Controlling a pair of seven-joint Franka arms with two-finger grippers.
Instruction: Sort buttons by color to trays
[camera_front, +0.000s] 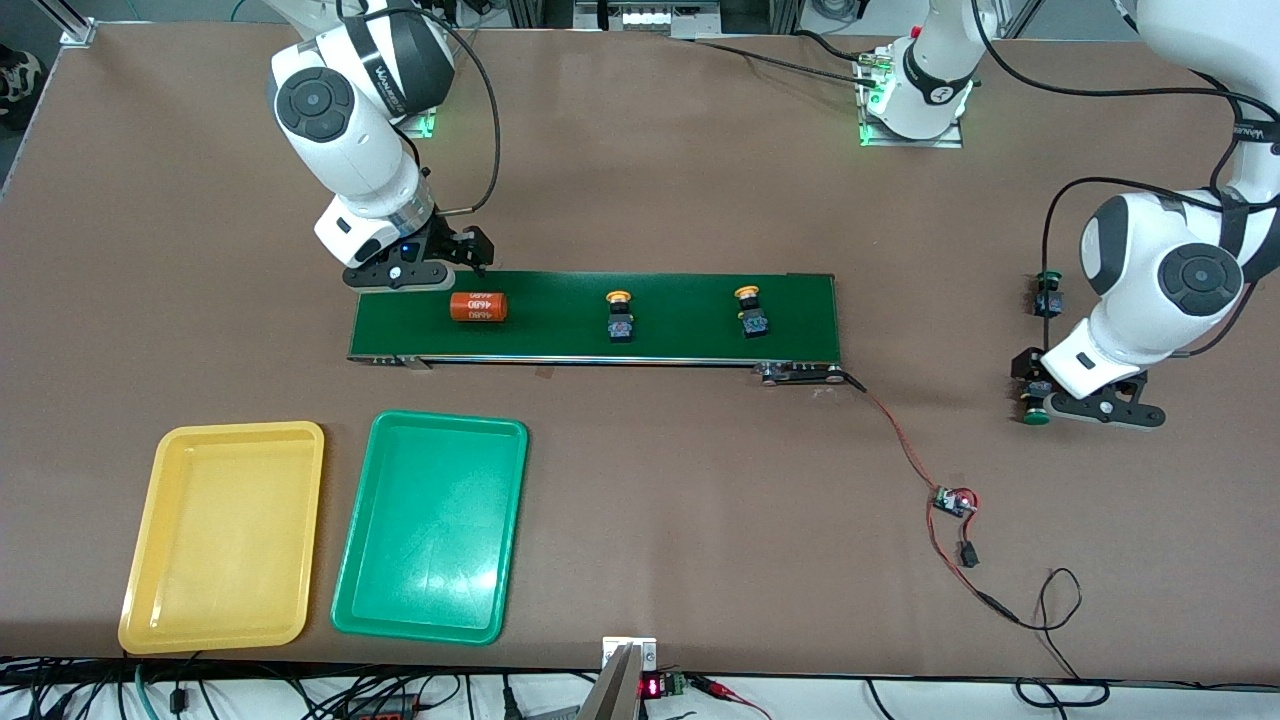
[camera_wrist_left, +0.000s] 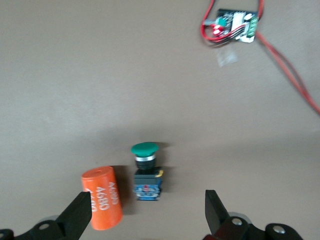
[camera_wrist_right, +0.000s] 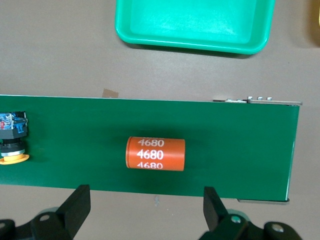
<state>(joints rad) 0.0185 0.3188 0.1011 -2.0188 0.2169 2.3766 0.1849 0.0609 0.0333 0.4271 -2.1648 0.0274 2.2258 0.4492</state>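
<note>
An orange cylinder (camera_wrist_right: 155, 154) printed 4680 lies on its side on the dark-green conveyor belt (camera_wrist_right: 225, 135), seen between the spread fingers (camera_wrist_right: 76, 204) of the right gripper (camera_wrist_right: 145, 210), which hangs over it. A yellow-capped button (camera_wrist_right: 12, 141) lies on the belt at the frame's edge. The green tray (camera_wrist_right: 195, 44) rests on the brown table (camera_wrist_right: 55, 55), apart from the belt.

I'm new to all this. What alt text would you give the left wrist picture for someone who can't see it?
The open left gripper hangs over a brown table, above a green-capped button lying beside an orange cylinder printed 4680. A small circuit board with red wires lies apart from them.
</note>
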